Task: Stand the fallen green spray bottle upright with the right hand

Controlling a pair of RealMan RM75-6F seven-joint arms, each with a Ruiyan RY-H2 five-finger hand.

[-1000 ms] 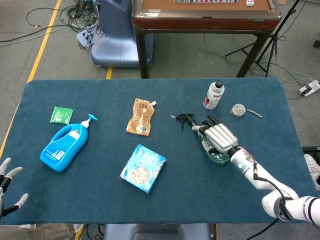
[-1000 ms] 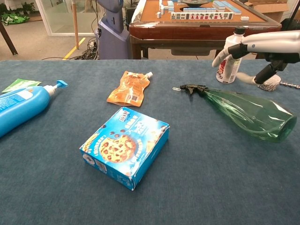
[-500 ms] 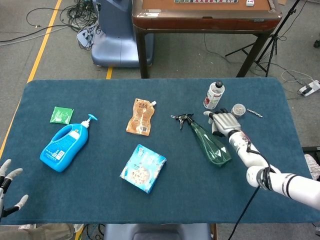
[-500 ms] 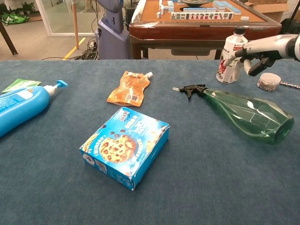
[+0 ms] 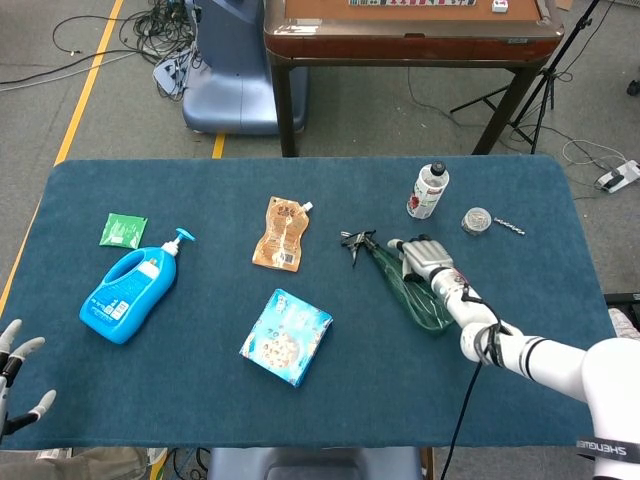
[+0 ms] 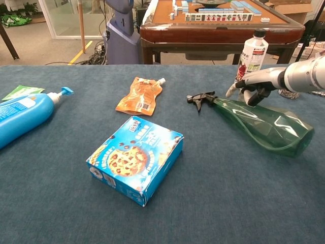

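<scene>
green spray bottle (image 5: 405, 282): lying on its side, right-centre of the tabletop, black trigger head (image 5: 355, 241) pointing left, wide base toward the near right; chest view, bottle (image 6: 264, 124).
right hand (image 5: 425, 257): over the bottle's upper body near the neck, fingers curled down onto the green plastic and touching it; no full wrap visible, cannot tell if it grips. Chest view, right hand (image 6: 256, 84).
left hand (image 5: 15, 375): near-left corner, at the tabletop's edge, fingers spread, holds nothing.
tabletop (image 5: 200, 395): dark blue cloth cover, rectangular, flat.
white bottle (image 5: 428, 190): upright, behind the right hand, near the far edge, apart from the spray bottle.
small round tin (image 5: 476, 221): right of the white bottle, a thin metal piece just beside it.
orange pouch (image 5: 280, 232): flat, centre-left of the spray head, well apart.
cookie box (image 5: 286, 336): blue, flat, nearer than the pouch, centre.
blue pump bottle (image 5: 130, 285): on its side, left part of the tabletop.
green sachet (image 5: 122, 230): flat, just behind the pump bottle.
open room: bare cloth between spray head and pouch, and along the near edge right of the box; right edge past the bottle base also bare.
room: grey floor, yellow line (image 5: 85, 85) at left, cables, blue machine base (image 5: 235, 70), brown mahjong table (image 5: 410, 30) beyond the far edge, tripod legs (image 5: 535, 95) at right.
</scene>
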